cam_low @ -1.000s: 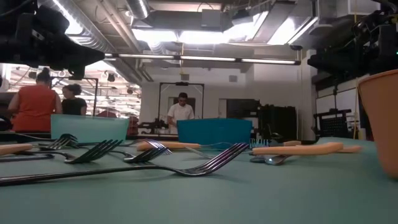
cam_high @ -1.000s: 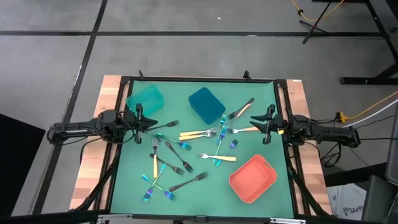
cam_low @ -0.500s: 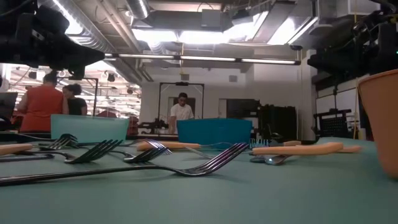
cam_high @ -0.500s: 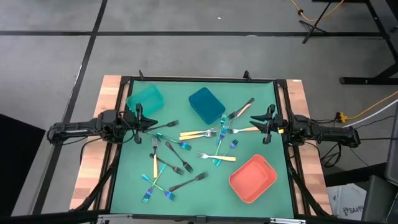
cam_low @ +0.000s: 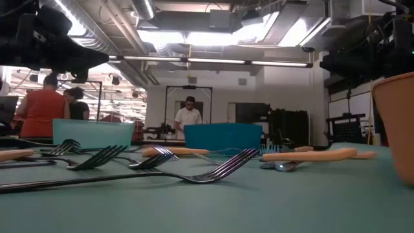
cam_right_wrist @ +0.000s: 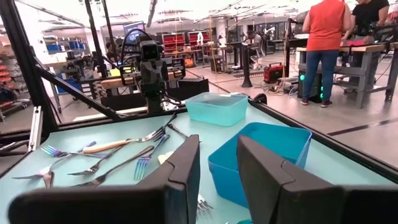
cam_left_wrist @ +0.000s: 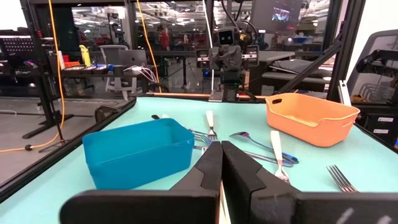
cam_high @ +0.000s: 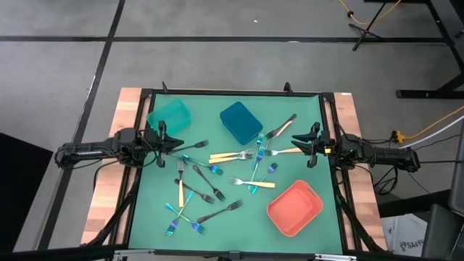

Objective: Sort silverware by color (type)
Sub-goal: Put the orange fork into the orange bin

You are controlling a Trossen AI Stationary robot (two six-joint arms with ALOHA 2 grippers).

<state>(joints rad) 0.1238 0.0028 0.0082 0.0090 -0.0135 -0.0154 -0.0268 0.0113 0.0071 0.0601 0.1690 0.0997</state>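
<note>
Still nothing is sorted: left gripper (cam_high: 164, 141) jaws together, right gripper (cam_high: 310, 143) apart (empty); crossed forks (cam_high: 255, 164) risk double pickup.

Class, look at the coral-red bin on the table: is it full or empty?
Empty. In the high view the coral-red bin shows only its bare floor, and the forks all lie loose on the green mat outside it.

The forks (cam_high: 217, 181) are scattered across the middle of the surface (cam_high: 304, 116). Two bins (cam_high: 169, 114) (cam_high: 241, 122) are set toward 12 o'clock, a third bin (cam_high: 294, 208) toward 4 o'clock. The left gripper (cam_high: 176, 144) is placed at 9 o'clock, the right gripper (cam_high: 296, 141) at 3 o'clock.
</note>
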